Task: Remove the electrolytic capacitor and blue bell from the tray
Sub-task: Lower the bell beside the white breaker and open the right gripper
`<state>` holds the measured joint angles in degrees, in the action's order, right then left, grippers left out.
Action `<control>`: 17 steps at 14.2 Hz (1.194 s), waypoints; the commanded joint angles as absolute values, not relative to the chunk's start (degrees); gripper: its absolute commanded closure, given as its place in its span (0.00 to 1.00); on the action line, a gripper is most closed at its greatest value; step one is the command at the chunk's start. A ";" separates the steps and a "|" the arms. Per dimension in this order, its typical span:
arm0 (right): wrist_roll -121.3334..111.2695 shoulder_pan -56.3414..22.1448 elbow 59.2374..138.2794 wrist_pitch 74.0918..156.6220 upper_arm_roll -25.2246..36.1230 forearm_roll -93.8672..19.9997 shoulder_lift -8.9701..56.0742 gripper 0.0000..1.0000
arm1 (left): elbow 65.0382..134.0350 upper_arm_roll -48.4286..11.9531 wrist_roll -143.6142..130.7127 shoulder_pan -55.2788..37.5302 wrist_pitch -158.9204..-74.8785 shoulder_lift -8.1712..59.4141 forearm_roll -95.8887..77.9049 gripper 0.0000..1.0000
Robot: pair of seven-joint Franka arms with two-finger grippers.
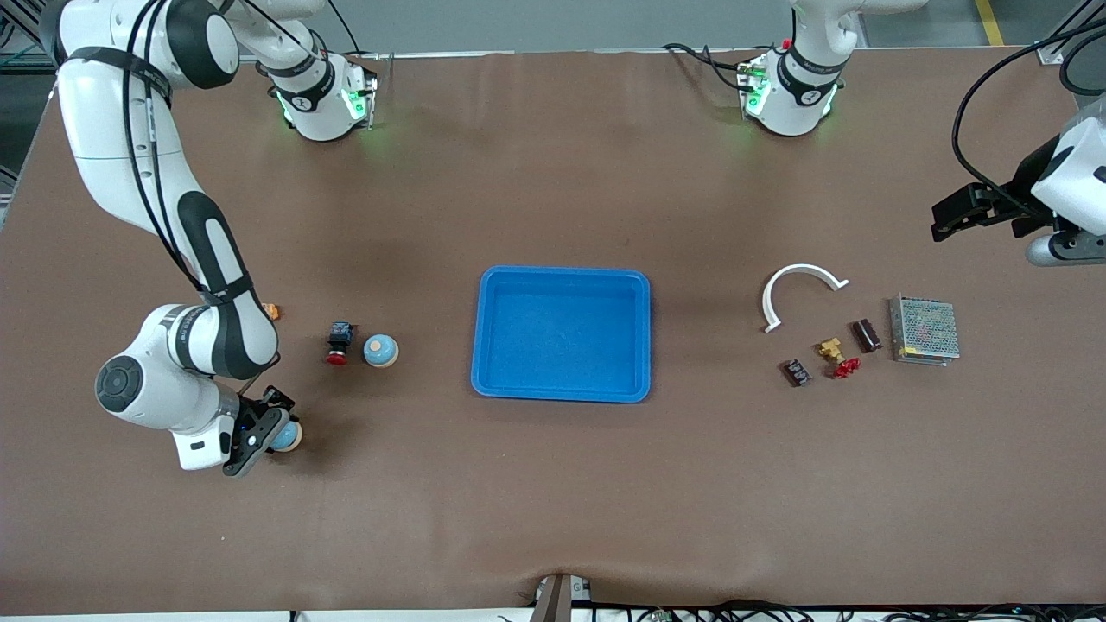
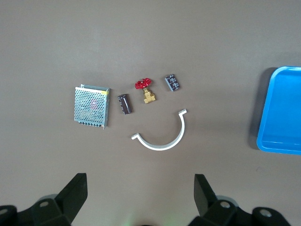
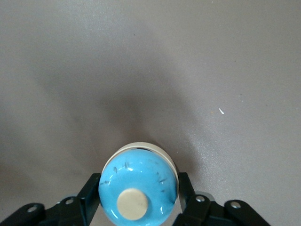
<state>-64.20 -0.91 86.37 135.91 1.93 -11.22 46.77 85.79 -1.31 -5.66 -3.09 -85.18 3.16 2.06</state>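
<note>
While brown matting (image 1: 553, 484) covers the table, right end effector (image 3: 139, 197) seemingly clasps blue bell (image 3: 139, 190), left end effector (image 2: 140, 190) wide.

The big white right robot arm with black bands (image 1: 130, 173) starts from its base at the top of the table and bends down in a long curve along its own end. Its elbow sticks out and its wrist turns down. Its small black right gripper (image 1: 268, 425) sits very low, right down by the table top. The other big white left robot arm with black bands (image 1: 812, 69) rises from its base and goes out of sight, then comes back in at its own end of the table. It waits there, up in the air. Its small black left gripper (image 1: 942, 220) has its two fingers (image 2: 75, 190) spread wide apart and holds nothing.
</note>
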 commanded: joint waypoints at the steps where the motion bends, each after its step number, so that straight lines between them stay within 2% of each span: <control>1: -65.30 0.09 86.04 136.23 1.05 -12.83 46.93 0.06 | 86.13 -1.05 -5.54 -3.08 -84.81 2.46 0.79 0.00; 2: -65.22 0.00 85.96 136.14 1.05 -12.92 46.93 0.00 | 86.13 -1.05 -5.54 -3.16 -84.81 2.46 0.70 0.00; 7: -60.40 -1.05 84.29 133.87 1.05 -12.83 46.50 0.00 | 86.13 -1.05 -5.54 -2.90 -84.81 2.46 0.62 0.00; 14: -43.10 -3.69 76.82 116.66 1.67 -11.69 44.30 0.00 | 86.13 -1.05 -5.80 -2.99 -84.99 2.46 0.70 0.00; 17: -30.98 -5.09 74.27 105.85 1.50 -9.07 39.83 0.00 | 86.13 -1.05 -5.80 -2.90 -84.99 2.46 0.70 0.00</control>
<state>-38.26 -4.07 74.93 111.49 1.25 -10.90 43.64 85.80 -1.28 -5.69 -3.01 -85.18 3.16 2.06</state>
